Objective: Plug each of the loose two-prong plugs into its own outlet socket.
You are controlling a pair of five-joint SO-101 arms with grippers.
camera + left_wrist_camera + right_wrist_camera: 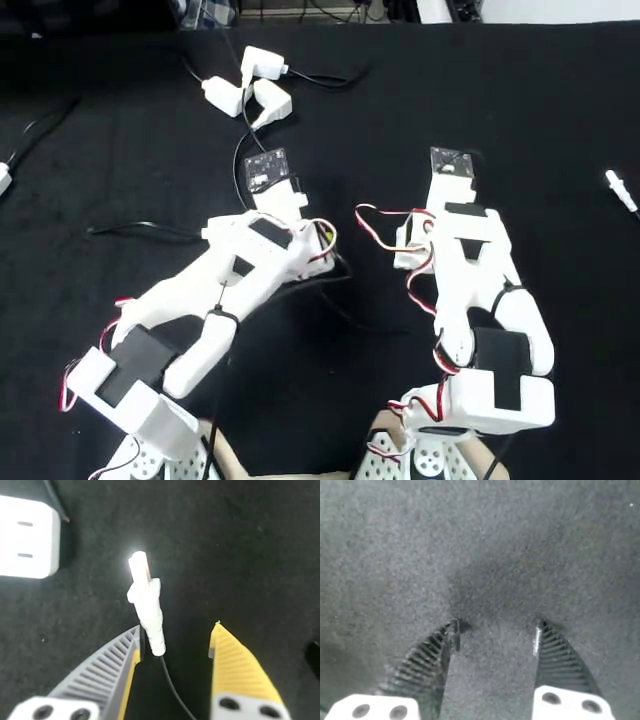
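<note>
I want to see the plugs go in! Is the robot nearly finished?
Not nearly. Done: nothing I can see; the socket nearby shows two empty slots. In hand: the left gripper has its fingers open either side of the cord end of a white plug, not squeezing. Left: that one, plus a second plug lying loose off to the side. The right gripper is open over bare cloth.

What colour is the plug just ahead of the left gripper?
White plug, black cord; clearest in the left wrist view.
</note>
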